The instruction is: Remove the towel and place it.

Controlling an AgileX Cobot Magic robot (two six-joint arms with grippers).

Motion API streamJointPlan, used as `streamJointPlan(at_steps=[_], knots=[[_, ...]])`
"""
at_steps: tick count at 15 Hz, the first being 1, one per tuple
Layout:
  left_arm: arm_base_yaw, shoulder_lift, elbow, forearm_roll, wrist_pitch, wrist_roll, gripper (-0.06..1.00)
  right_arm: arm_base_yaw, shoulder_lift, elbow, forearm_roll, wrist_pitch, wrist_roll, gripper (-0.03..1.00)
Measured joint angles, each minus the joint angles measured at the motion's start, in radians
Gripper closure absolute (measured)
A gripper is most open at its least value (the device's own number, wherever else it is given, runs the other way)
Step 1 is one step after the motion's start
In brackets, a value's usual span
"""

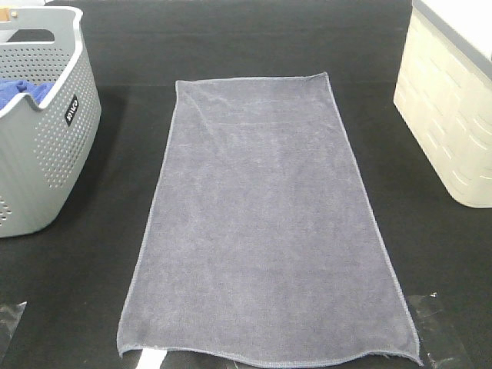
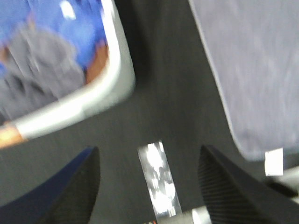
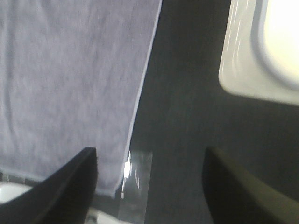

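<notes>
The grey-lavender towel [image 1: 265, 223] lies spread flat on the black table, its long side running from near to far. It also shows in the left wrist view [image 2: 254, 70] and in the right wrist view [image 3: 70, 79]. Neither gripper shows in the exterior high view. My left gripper [image 2: 147, 186] is open and empty above the bare table between the grey basket and the towel's edge. My right gripper [image 3: 149, 186] is open and empty above the table beside the towel's near right corner.
A grey perforated basket [image 1: 46, 146] stands at the left with a bright blue cloth [image 1: 23, 94] inside; it also shows in the left wrist view [image 2: 93, 93]. A cream bin [image 1: 450, 115] stands at the right. Clear tape patches [image 1: 438, 330] mark the near table.
</notes>
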Motion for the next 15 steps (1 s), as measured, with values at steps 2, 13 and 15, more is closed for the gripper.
streamJointPlan(at_steps=[2, 13, 15], knots=[[0.000, -0.135, 0.183, -0.035, 0.000, 0.003, 0.35, 0.000, -0.105, 0.140, 0.000, -0.001, -0.005, 0.35], [0.000, -0.965, 0.653, -0.151, -0.128, 0.110, 0.35, 0.000, -0.749, 0.720, -0.003, -0.089, -0.081, 0.35], [0.000, -0.983, 0.675, -0.190, -0.156, 0.155, 0.35, 0.000, -0.870, 0.735, -0.003, -0.118, -0.085, 0.35]])
